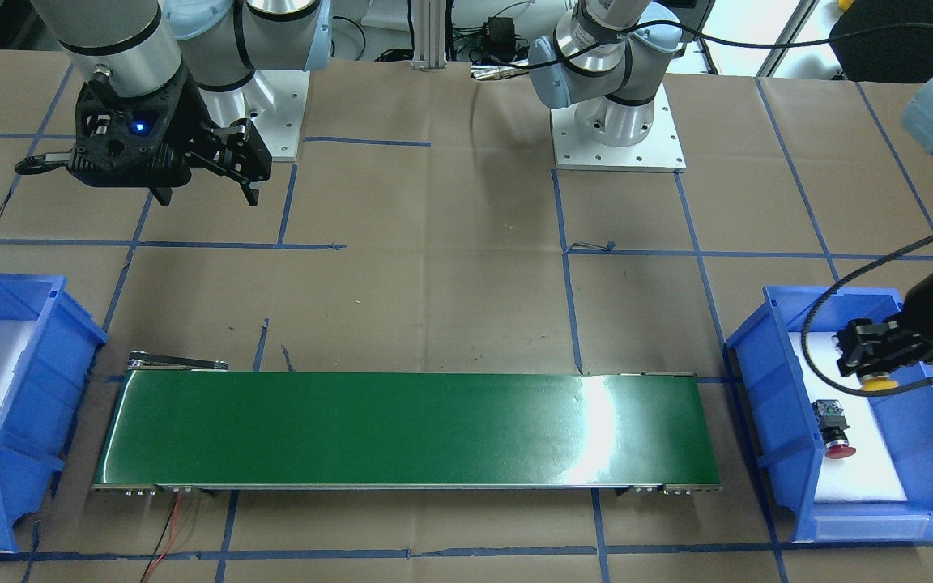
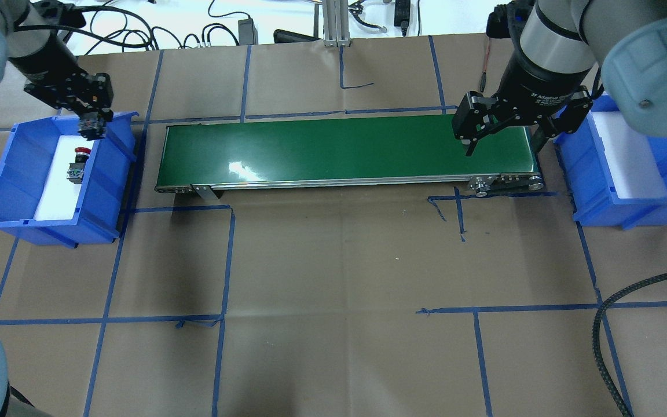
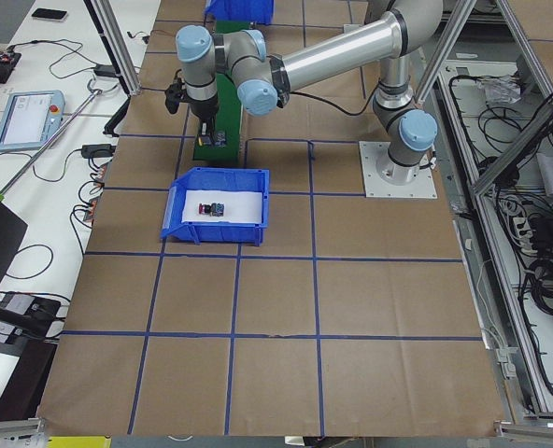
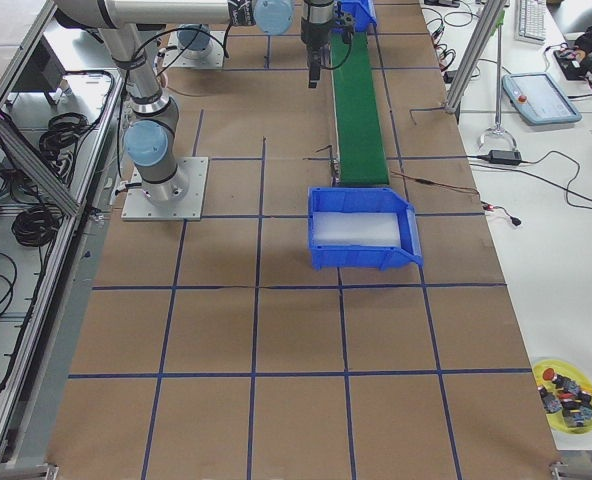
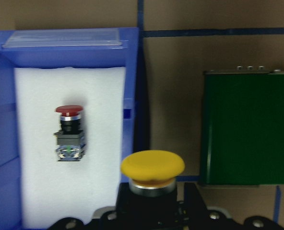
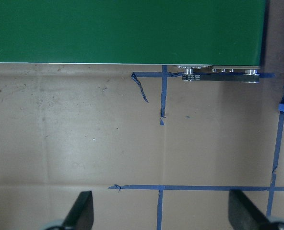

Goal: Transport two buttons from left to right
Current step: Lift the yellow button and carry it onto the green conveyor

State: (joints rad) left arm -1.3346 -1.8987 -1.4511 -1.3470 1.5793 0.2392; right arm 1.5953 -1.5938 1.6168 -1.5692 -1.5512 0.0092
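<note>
My left gripper (image 2: 91, 124) is shut on the yellow-capped button (image 5: 152, 167) and holds it above the inner edge of the left blue bin (image 2: 3, 174); its yellow cap also shows in the front-facing view (image 1: 879, 383). The red-capped button (image 2: 77, 165) lies on its side on the white foam in that bin, also seen in the left wrist view (image 5: 69, 134) and the front-facing view (image 1: 832, 431). My right gripper (image 2: 501, 136) is open and empty, hovering over the table beside the right end of the green conveyor belt (image 2: 333, 147); its fingertips (image 6: 82, 215) show wide apart in the right wrist view.
A second blue bin (image 2: 658, 185) with white foam stands right of the belt, holding nothing I can see. Brown paper with blue tape lines covers the table (image 2: 339, 278). A black cable (image 2: 605, 341) loops at the front right.
</note>
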